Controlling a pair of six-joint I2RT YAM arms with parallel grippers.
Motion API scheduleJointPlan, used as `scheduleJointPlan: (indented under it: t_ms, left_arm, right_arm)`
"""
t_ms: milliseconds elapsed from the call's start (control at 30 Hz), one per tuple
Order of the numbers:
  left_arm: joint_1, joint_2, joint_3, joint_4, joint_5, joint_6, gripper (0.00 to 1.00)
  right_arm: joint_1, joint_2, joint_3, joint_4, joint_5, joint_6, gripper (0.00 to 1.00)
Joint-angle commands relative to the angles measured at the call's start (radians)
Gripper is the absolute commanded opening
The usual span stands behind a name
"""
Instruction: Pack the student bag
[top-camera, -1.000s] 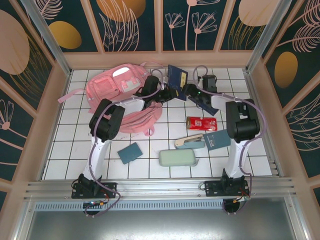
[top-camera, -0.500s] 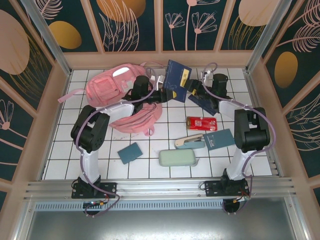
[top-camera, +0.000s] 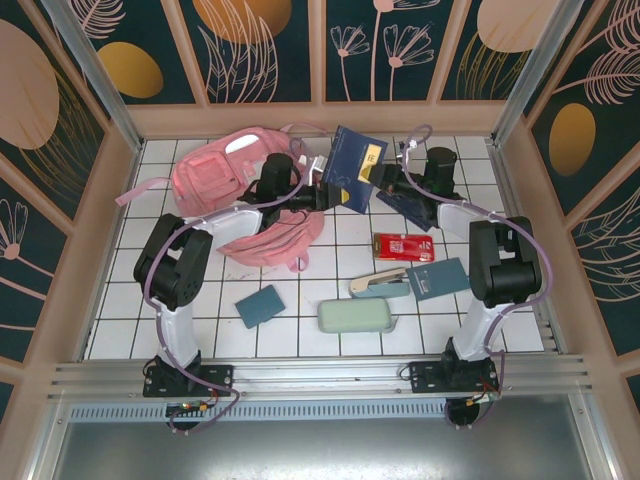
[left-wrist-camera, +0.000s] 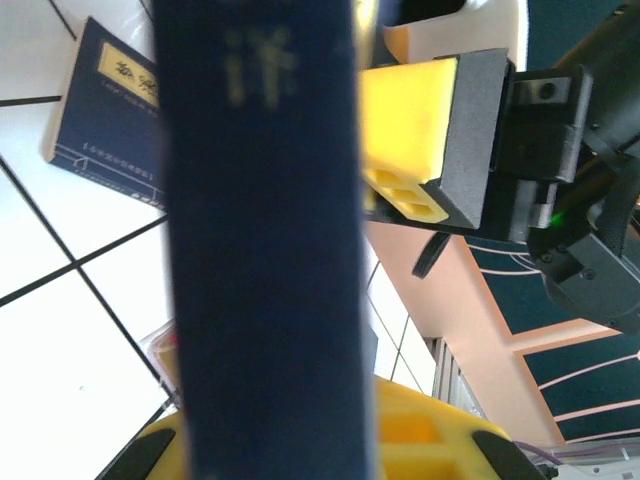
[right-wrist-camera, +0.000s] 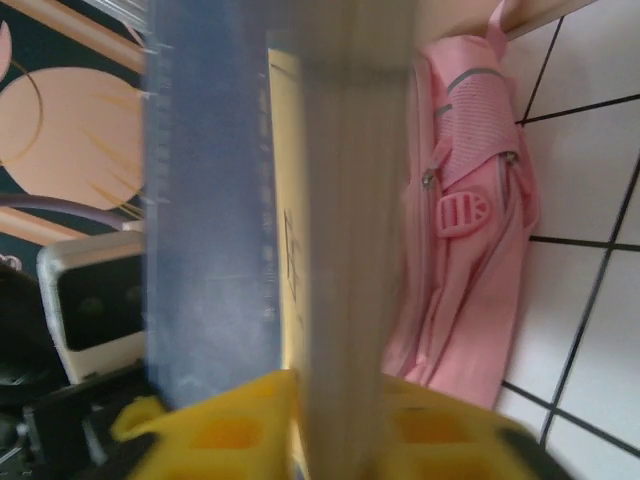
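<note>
Right now the student bag lies slumped at the upper left of the top view, its soft pink fabric trailing down toward the middle of the tiled table. In my right wrist view it sits at the right of the frame, zips and buckle showing. Just right of it, a navy book is held up off the tiles. My left gripper is clamped on its lower left edge, and my right gripper has closed on its right edge, so both hold the same book. A second book lies flat just beyond.

I judge this to be a handover or a two-handed carry. To do it well I should move both arms as one so the cover does not twist, or free one grip before swinging. The book should go in edge first, since the limp mouth may fold shut. I cannot tell from here whether that mouth is open.

A second ago my right jaws stood wide beside the book. My left elbow was nearer the bag, too.
</note>
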Motion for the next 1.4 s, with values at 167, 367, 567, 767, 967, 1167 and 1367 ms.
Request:
scheduleJointPlan:
  t_ms: [167, 367, 567, 767, 967, 1167, 1367]
  left_arm:
    - [-0.008, -0.047, 0.072, -0.14, 0.006, 0.15, 0.47]
    - [0.022, -0.129, 0.086, -0.353, -0.23, 0.277, 0.58]
    - [0.022, -0.214, 0.063, -0.594, -0.583, 0.437, 0.57]
    - [0.02, -0.314, -0.011, -0.704, -0.74, 0.507, 0.51]
    - [-0.025, -0.334, -0.07, -0.783, -0.807, 0.519, 0.48]
    - [-0.06, -0.342, -0.106, -0.851, -0.916, 0.544, 0.48]
    - [-0.091, -0.316, -0.125, -0.851, -0.928, 0.557, 0.48]
  right_arm:
    - [0.021, -0.073, -0.048, 0.055, -0.029, 0.001, 0.0]
    - [0.009, -0.145, -0.102, 0.052, 0.051, 0.021, 0.0]
    - [0.004, -0.241, -0.173, 0.02, 0.153, 0.013, 0.0]
    - [0.005, -0.301, -0.226, 0.014, 0.186, 0.01, 0.0]
    - [0.005, -0.331, -0.239, -0.023, 0.19, -0.014, 0.0]
    - [0.006, -0.345, -0.255, -0.012, 0.191, -0.004, 0.0]
    - [0.012, -0.339, -0.26, -0.013, 0.193, -0.002, 0.0]
